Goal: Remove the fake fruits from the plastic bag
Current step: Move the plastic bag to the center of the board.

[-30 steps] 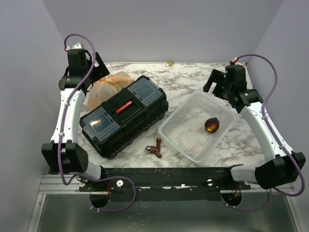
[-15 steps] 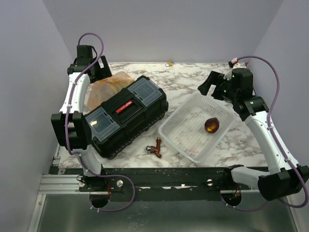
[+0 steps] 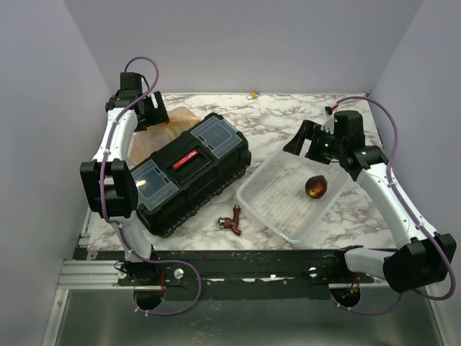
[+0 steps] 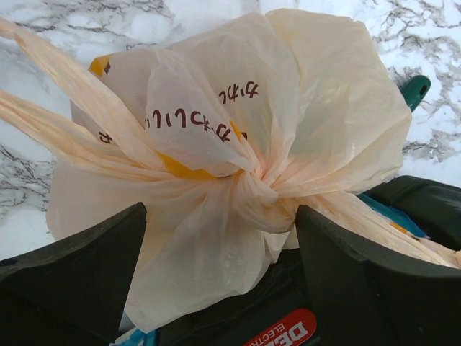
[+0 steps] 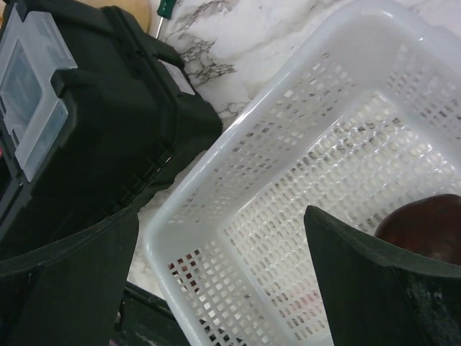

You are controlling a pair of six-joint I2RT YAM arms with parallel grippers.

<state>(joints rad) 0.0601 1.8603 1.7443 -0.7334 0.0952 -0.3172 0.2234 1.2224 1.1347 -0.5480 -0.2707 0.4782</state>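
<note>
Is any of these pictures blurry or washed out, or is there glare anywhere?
Top external view: soft even light, an amber glint on the dark fruit in the basket. Left wrist view: the plastic bag is sharp, its print readable; the jaws at the bottom are dark silhouettes. Right wrist view: the basket's white washes out toward the upper right, the toolbox reads very dark.

plastic bag (image 4: 238, 144): one, knotted
black toolbox (image 3: 186, 171): one
white mesh basket (image 3: 266, 216): one
maroon fruit (image 3: 316, 186): one
small brown tap (image 3: 233, 218): one
robot arms (image 3: 108, 155): two
</note>
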